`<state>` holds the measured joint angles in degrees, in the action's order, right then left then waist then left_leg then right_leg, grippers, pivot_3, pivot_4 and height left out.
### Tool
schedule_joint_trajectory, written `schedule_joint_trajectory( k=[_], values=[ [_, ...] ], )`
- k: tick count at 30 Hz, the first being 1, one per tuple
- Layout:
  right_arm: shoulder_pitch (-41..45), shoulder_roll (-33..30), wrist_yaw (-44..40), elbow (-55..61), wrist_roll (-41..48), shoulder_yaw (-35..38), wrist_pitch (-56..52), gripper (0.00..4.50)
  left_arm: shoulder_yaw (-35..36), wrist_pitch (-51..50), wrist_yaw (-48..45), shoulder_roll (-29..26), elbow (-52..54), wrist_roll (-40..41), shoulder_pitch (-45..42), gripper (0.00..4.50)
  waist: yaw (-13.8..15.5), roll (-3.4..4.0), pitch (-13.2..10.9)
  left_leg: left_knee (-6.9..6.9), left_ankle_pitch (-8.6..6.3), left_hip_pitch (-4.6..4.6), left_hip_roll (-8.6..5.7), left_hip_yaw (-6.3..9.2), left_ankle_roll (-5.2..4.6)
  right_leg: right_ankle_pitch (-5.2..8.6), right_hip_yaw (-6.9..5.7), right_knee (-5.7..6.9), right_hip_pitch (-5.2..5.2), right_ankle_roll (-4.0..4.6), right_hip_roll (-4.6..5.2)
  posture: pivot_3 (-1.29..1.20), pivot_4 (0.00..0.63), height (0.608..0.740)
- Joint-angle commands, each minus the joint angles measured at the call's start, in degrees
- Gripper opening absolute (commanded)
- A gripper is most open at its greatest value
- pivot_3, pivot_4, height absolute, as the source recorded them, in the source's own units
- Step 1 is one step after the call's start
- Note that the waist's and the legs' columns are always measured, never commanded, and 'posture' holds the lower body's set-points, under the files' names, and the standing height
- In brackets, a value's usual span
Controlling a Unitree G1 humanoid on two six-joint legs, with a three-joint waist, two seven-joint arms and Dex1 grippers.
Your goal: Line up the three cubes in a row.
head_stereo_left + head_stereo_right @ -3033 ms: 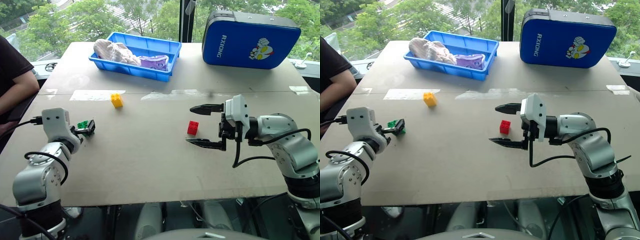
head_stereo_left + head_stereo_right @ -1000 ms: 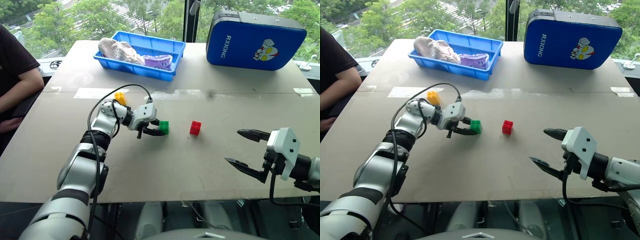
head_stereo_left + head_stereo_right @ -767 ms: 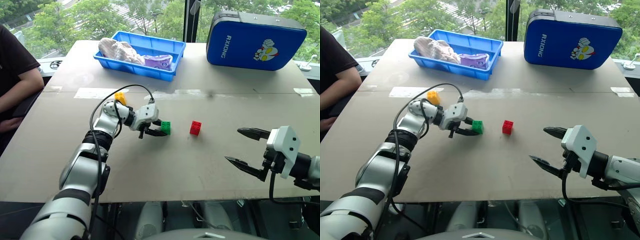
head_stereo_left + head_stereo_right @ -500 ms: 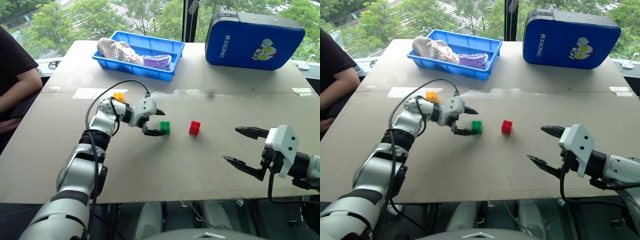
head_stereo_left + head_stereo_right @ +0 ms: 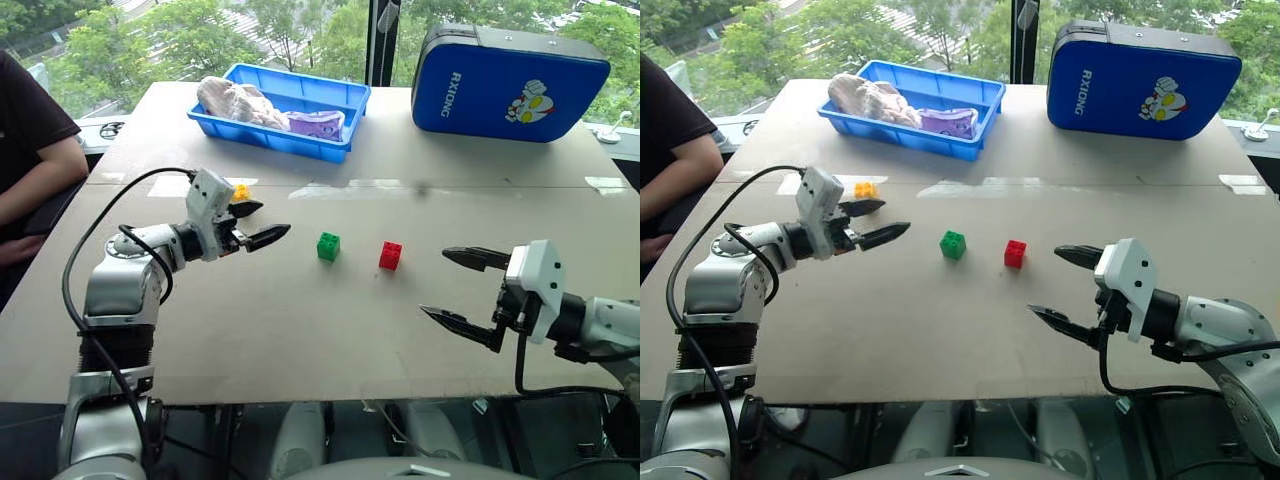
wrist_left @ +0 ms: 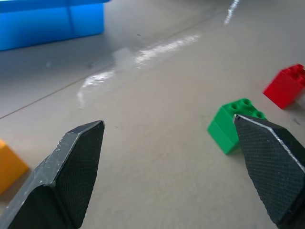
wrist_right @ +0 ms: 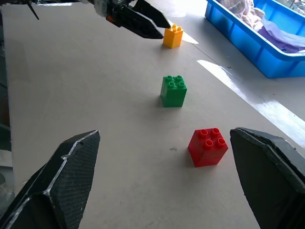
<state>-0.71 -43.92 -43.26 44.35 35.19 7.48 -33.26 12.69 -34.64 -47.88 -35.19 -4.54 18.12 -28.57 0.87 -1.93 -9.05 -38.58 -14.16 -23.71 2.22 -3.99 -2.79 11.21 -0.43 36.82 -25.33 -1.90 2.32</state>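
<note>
The green cube [image 5: 328,246] stands free on the table's middle, with the red cube [image 5: 391,256] just to its right, a small gap between them. The yellow cube [image 5: 240,191] sits farther back on the left, partly hidden behind my left gripper [image 5: 262,222]. That gripper hangs open and empty, well left of the green cube. My right gripper [image 5: 453,286] is open and empty too, to the right of the red cube and nearer the front edge. The right wrist view has the green cube [image 7: 173,90], red cube [image 7: 208,146] and yellow cube [image 7: 173,36] together.
A blue tray [image 5: 340,100] holding cloth items sits at the back, and a blue case [image 5: 508,82] stands at the back right. A person's arm [image 5: 35,175] rests at the table's left edge.
My left gripper has let go of the green cube, opened, and drawn back to the left and up. The green cube stays beside the red one. The right gripper edged left.
</note>
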Motion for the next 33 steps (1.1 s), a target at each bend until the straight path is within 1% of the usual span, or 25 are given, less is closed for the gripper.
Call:
schedule_joint_trajectory(
  k=[1, 2, 5, 7, 10, 18, 21, 33],
  values=[
    [1.5, 0.4, 0.1, 0.2, -0.1, -0.3, 1.4, 4.5, 4.4, -1.6, 16.5, 3.2, 0.0, -3.1, -4.0, 4.45, 0.0, -0.02, 0.0, -0.01, 0.0, 0.0, -0.01, 0.02, 0.0, -0.03, -0.01, 0.0, 0.02, -0.01, 0.0, 0.0, 0.15, 0.74],
    [1.8, 0.5, 0.2, 0.0, -0.2, -0.5, 1.5, 4.5, 4.7, -2.2, 19.9, 4.2, -0.1, -4.0, -4.5, 4.45, 0.0, -0.02, 0.0, -0.01, 0.0, 0.0, -0.02, 0.02, 0.0, -0.14, 0.0, -0.01, 0.03, 0.15, 0.0, 0.0, 0.15, 0.74],
    [2.6, 0.6, 0.3, -0.4, -0.8, -0.9, 1.9, 4.5, 4.6, -4.6, 29.9, 7.2, 0.2, -7.2, -5.2, 4.45, -0.1, -0.02, 0.0, 0.0, 0.0, -0.01, -0.05, -0.01, 0.0, -0.16, 0.04, -0.03, 0.03, 0.17, 0.01, 0.0, 0.15, 0.74],
    [3.0, 0.8, 0.3, -0.8, -1.0, -1.0, 2.0, 4.5, 4.5, -5.2, 34.7, 8.9, -0.4, -8.8, -5.8, 4.45, -0.1, -0.03, 0.0, 0.0, 0.0, -0.01, -0.05, -0.03, 0.0, -0.16, 0.05, -0.03, 0.03, 0.17, 0.0, 0.0, 0.15, 0.74],
    [3.7, 1.1, 0.6, -1.3, -1.5, -1.1, 2.5, 4.5, 4.2, -4.0, 38.7, 10.5, -2.8, -10.3, -6.1, 4.45, -0.1, -0.05, 0.0, 0.0, 0.0, 0.0, -0.06, -0.02, 0.0, -0.16, 0.02, -0.02, 0.02, 0.18, 0.0, 0.0, 0.15, 0.74],
    [4.2, 1.5, 1.1, -1.1, -2.0, -1.4, 2.2, 4.5, 2.2, 4.9, 38.0, 11.6, -16.9, -10.5, -11.0, 4.45, 0.0, -0.06, 0.0, 0.0, 0.0, -0.01, -0.08, -0.05, 0.0, -0.17, -0.02, -0.01, 0.04, 0.19, 0.01, 0.0, 0.15, 0.74],
    [3.9, 1.3, 1.3, -0.5, -1.8, -1.2, 1.9, 4.5, 1.5, 7.9, 37.2, 12.2, -20.5, -10.2, -12.5, 4.45, -0.1, -0.06, 0.0, 0.0, 0.0, 0.0, -0.08, -0.06, 0.0, -0.17, -0.01, -0.02, 0.04, 0.19, 0.02, 0.0, 0.15, 0.74],
    [3.1, 1.1, 1.8, 0.0, -2.1, -1.0, 1.8, 4.5, 0.2, 11.9, 36.5, 12.7, -23.7, -10.3, -13.2, 4.45, -0.1, -0.06, 0.0, 0.0, 0.0, -0.01, -0.07, -0.07, 0.0, -0.17, -0.02, -0.02, 0.03, 0.19, 0.01, 0.0, 0.15, 0.74]
  ],
)
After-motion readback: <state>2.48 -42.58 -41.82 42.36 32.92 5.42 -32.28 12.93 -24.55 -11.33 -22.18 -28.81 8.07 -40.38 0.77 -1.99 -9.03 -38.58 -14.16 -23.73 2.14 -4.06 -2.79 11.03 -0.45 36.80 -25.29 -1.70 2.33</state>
